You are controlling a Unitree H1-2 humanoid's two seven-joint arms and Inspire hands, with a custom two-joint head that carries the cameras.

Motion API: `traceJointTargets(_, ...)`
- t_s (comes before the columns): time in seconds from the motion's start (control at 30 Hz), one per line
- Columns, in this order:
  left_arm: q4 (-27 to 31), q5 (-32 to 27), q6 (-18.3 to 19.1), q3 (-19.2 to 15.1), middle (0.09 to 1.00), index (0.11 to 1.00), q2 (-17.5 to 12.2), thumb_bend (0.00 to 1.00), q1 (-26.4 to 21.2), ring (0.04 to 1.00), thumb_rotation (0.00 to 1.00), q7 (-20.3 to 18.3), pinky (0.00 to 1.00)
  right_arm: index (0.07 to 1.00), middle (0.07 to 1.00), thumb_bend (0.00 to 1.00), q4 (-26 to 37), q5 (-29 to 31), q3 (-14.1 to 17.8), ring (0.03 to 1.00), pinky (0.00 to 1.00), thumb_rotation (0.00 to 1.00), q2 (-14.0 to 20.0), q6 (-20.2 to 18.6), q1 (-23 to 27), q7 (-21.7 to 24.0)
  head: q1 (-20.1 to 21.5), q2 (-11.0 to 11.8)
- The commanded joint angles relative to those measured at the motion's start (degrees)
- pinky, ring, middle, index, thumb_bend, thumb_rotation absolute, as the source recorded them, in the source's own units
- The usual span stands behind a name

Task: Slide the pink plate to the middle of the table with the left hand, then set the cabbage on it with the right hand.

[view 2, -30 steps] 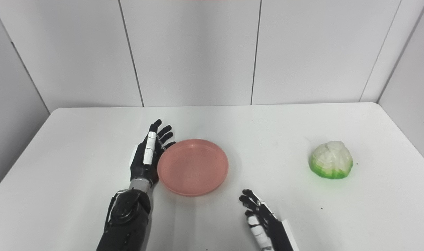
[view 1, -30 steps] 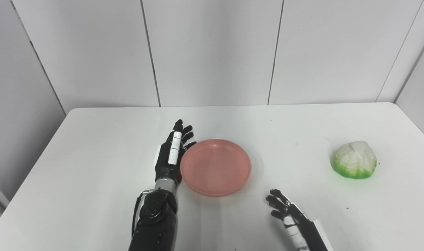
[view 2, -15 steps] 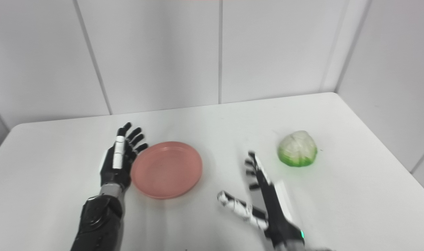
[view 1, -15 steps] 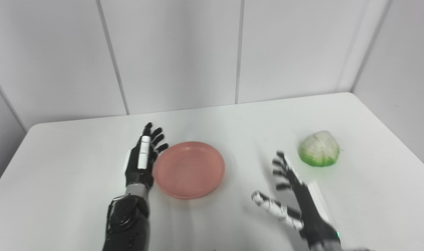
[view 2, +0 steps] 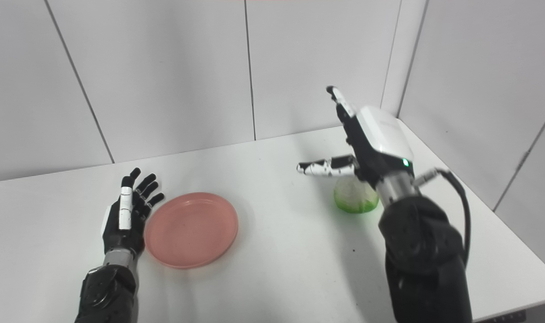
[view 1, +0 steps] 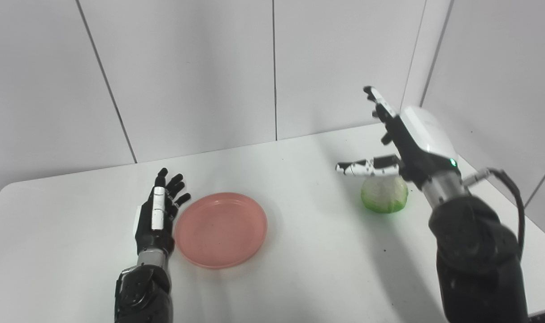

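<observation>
Cabbage (view 1: 384, 199) sits untouched as the right hand (view 1: 402, 139), fingers spread and empty, has risen apparently above it, while the open left hand (view 1: 158, 220) rests beside the pink plate (view 1: 220, 229), so grasping comes next.

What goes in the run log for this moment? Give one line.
left hand: open, beside plate | right hand: open, raised over cabbage | cabbage: on table, off plate

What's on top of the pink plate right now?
Nothing: the pink plate shows bare. The cabbage sits on the table, its top hidden by the open right hand.
</observation>
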State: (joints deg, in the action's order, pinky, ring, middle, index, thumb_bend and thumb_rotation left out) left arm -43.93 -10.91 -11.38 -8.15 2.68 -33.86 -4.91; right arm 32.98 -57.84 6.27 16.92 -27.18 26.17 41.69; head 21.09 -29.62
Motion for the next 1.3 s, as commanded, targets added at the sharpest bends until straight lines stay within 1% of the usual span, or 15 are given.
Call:
traceJointTargets(0.0, -4.2, -1.2, 2.5, -0.6, 0.848, 0.922, 0.1, 0.88, 2.8, 0.875, 0.83, -0.1, 0.81, 0.921, 0.947, 1.0, -0.9, -2.7, -0.9, 0.857, 0.57, 0.27, 3.2, 0.3, 4.1, 3.2, 0.0, 0.0)
traceJointTargets(0.17, -4.7, -1.1, 2.0, -0.3, 0.838, 0.918, -0.1, 0.88, 2.7, 0.863, 0.84, -0.1, 0.8, 0.903, 0.959, 1.0, -7.3, -6.0, -4.6, 0.865, 0.57, 0.25, 7.8, 0.4, 8.7, 8.6, 0.3, 0.4)
traceJointTargets(0.2, -4.7, -1.0, 1.9, -0.2, 0.842, 0.921, -0.2, 0.87, 2.7, 0.862, 0.84, -0.1, 0.79, 0.89, 0.96, 1.0, -8.7, -6.6, -5.2, 0.878, 0.59, 0.24, 8.5, 0.4, 9.3, 9.3, 0.4, 0.5)
traceJointTargets(0.3, -5.2, -1.0, 1.8, -0.1, 0.845, 0.926, -0.3, 0.87, 2.5, 0.866, 0.85, -0.2, 0.79, 0.889, 0.966, 1.0, -13.8, -8.3, -7.7, 0.909, 0.69, 0.26, 10.8, 0.5, 11.2, 11.6, 0.5, 0.5)
traceJointTargets(0.37, -5.2, -1.0, 1.8, -0.1, 0.845, 0.927, -0.4, 0.87, 2.5, 0.868, 0.85, -0.2, 0.79, 0.887, 0.966, 1.0, -15.6, -8.5, -8.9, 0.921, 0.73, 0.28, 11.7, 0.5, 11.7, 11.7, 0.6, 0.6)
traceJointTargets(0.4, -5.0, -1.1, 1.9, -0.1, 0.845, 0.927, -0.3, 0.86, 2.5, 0.869, 0.85, -0.2, 0.79, 0.886, 0.966, 1.0, -17.4, -8.3, -9.5, 0.924, 0.74, 0.28, 12.2, 0.8, 11.9, 11.3, 0.6, 0.6)
traceJointTargets(0.47, -4.8, -1.5, 2.2, -0.2, 0.844, 0.93, -0.2, 0.86, 2.6, 0.861, 0.83, -0.3, 0.8, 0.874, 0.97, 1.0, -20.4, -8.0, -10.8, 0.958, 0.8, 0.32, 12.9, 1.2, 12.3, 10.4, 0.6, 0.7)
traceJointTargets(0.57, -4.8, -1.7, 2.1, -0.4, 0.841, 0.931, 0.0, 0.86, 2.5, 0.859, 0.82, -0.4, 0.79, 0.878, 0.974, 1.0, -24.3, -7.1, -12.5, 0.972, 0.85, 0.35, 13.8, 1.9, 12.6, 8.9, 0.4, 0.7)
traceJointTargets(0.67, -4.9, -1.8, 2.1, -0.4, 0.835, 0.932, 0.0, 0.87, 2.4, 0.858, 0.82, -0.5, 0.79, 0.879, 0.971, 1.0, -26.2, -6.4, -13.8, 0.978, 0.92, 0.36, 14.4, 2.0, 12.7, 8.0, 0.4, 0.6)
traceJointTargets(0.7, -5.1, -1.6, 1.9, -0.3, 0.835, 0.933, -0.1, 0.87, 2.4, 0.858, 0.82, -0.4, 0.79, 0.88, 0.97, 1.0, -27.1, -6.3, -14.3, 0.979, 0.93, 0.36, 14.6, 2.1, 12.9, 7.8, 0.4, 0.6)
traceJointTargets(0.73, -5.2, -1.4, 1.7, -0.2, 0.839, 0.932, -0.2, 0.86, 2.4, 0.859, 0.82, -0.4, 0.79, 0.879, 0.971, 1.0, -27.7, -6.2, -14.8, 0.983, 0.97, 0.36, 14.9, 2.0, 13.0, 7.7, 0.4, 0.6)
traceJointTargets(0.8, -5.2, -1.3, 1.9, -0.1, 0.838, 0.933, -0.3, 0.86, 2.3, 0.858, 0.83, -0.3, 0.79, 0.882, 0.97, 1.0, -29.2, -6.3, -15.8, 0.988, 0.99, 0.37, 15.5, 2.0, 13.4, 7.6, 0.4, 0.6)
traceJointTargets(0.97, -5.2, -1.4, 1.7, -0.1, 0.836, 0.932, -0.3, 0.87, 2.4, 0.865, 0.82, -0.4, 0.79, 0.881, 0.968, 1.0, -31.0, -5.2, -16.5, 0.991, 1.0, 0.36, 16.6, 1.3, 13.9, 7.7, 0.3, 0.6)
traceJointTargets(1.13, -5.3, -1.6, 1.7, -0.2, 0.836, 0.931, -0.5, 0.87, 2.5, 0.864, 0.82, -0.6, 0.77, 0.887, 0.988, 1.0, -31.7, -5.0, -15.7, 1.0, 1.0, 0.35, 16.8, 0.3, 14.2, 8.8, 0.6, 0.6)
traceJointTargets(1.27, -5.4, -1.7, 1.7, -0.3, 0.836, 0.929, -0.7, 0.88, 2.5, 0.867, 0.82, -0.8, 0.77, 0.894, 0.998, 1.0, -32.4, -5.1, -16.0, 0.997, 1.0, 0.35, 17.4, 0.4, 14.2, 9.2, 0.7, 0.5)
